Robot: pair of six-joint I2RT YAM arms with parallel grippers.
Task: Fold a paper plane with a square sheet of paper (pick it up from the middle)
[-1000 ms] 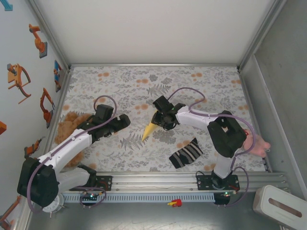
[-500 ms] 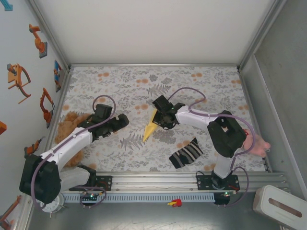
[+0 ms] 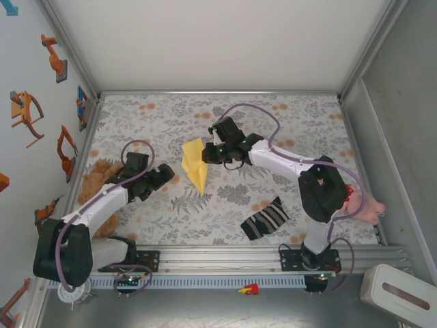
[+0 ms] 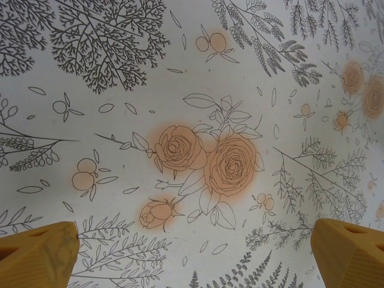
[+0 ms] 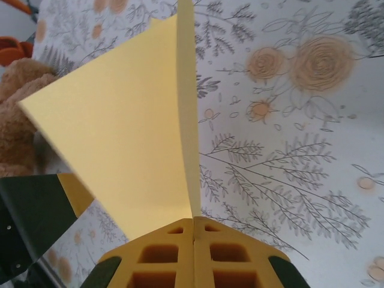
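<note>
The pale-yellow paper is folded into the paper plane (image 3: 194, 166), a kite shape with its sharp point toward the near edge. It hangs above the floral table cover. My right gripper (image 3: 212, 154) is shut on the plane's fold at its right side. In the right wrist view the paper plane (image 5: 132, 138) fans up and left from the closed right gripper (image 5: 193, 225). My left gripper (image 3: 160, 179) sits to the plane's left, apart from it. It is open, and the left gripper (image 4: 193, 258) has only the cover between its yellow fingertips (image 4: 39, 255).
A black-and-white striped sock (image 3: 265, 219) lies near the front right. A brown plush toy (image 3: 102, 179) sits by the left wall, beside the left arm, and a pink plush toy (image 3: 365, 205) by the right wall. The floral cover (image 3: 287, 123) spans the floor.
The right gripper has carried the plane back and to the left, turning it so a broad wing faces up. The left gripper has drawn back toward the left.
</note>
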